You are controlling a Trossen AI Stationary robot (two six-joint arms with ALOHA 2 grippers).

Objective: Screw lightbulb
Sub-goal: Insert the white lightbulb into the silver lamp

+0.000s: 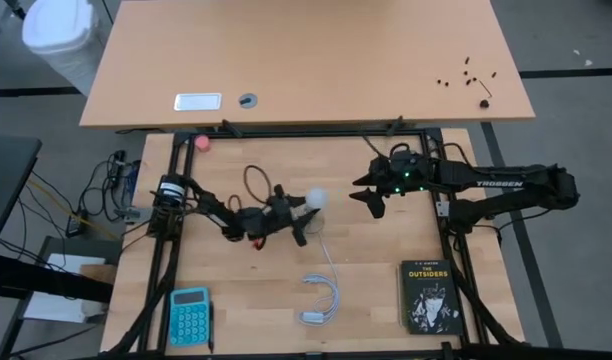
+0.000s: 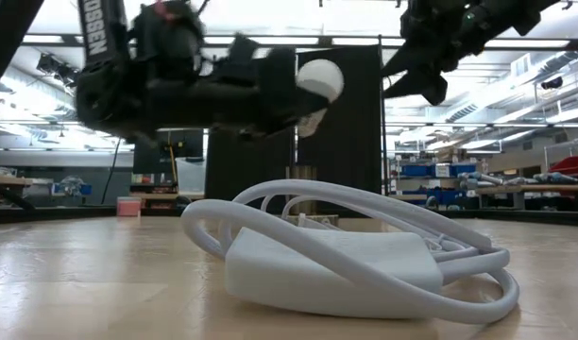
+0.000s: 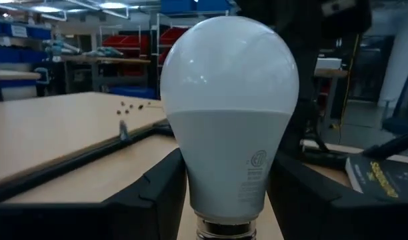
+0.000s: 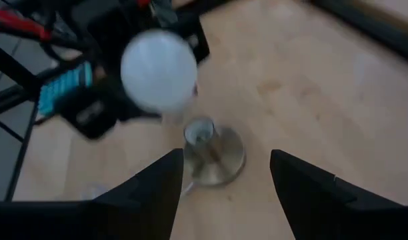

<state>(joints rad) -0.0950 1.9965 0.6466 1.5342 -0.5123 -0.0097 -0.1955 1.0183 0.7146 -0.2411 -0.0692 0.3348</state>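
L gripper [image 1: 304,212] is clenched on the lightbulb [image 1: 316,198], fingers [image 3: 157,193] on either side of its neck, globe pointing up above them. Bulb is carried in the air above table centre, long axis roughly upright per low view. R gripper [image 1: 370,197] hovers close by, jaws parted, grasping nothing. R wrist view shows the socket [image 4: 213,155] standing on the table [image 1: 276,290], near the bulb and lower. My read: base must line up over that socket; L arm does it.
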